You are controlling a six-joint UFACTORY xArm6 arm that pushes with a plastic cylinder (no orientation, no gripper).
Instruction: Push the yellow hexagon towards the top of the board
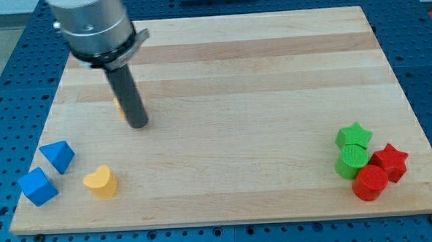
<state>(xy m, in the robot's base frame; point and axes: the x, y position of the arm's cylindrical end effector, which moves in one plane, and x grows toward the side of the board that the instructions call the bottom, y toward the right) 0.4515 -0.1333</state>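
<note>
Nearest us, a yellow heart [101, 181] sits beside two blue blocks [47, 173] on the counter [243, 76]. Our tip [138, 125] touches down just right of the yellow hexagon [118, 106], mostly hidden behind the rod. We carry no claw. Green and red blocks [369, 162] cluster bottom right.

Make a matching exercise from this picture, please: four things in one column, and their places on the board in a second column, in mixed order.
Things:
1. yellow heart-shaped block
2. green star-shaped block
3. yellow hexagon block, mostly hidden
4. blue cube block

Places:
A. behind the dark rod, just left of my tip, upper left of the wooden board
B. nearest the board's bottom left corner
C. bottom left, to the right of the two blue blocks
D. at the view's right, top of the green and red cluster

Pairs: 1-C, 2-D, 3-A, 4-B
</note>
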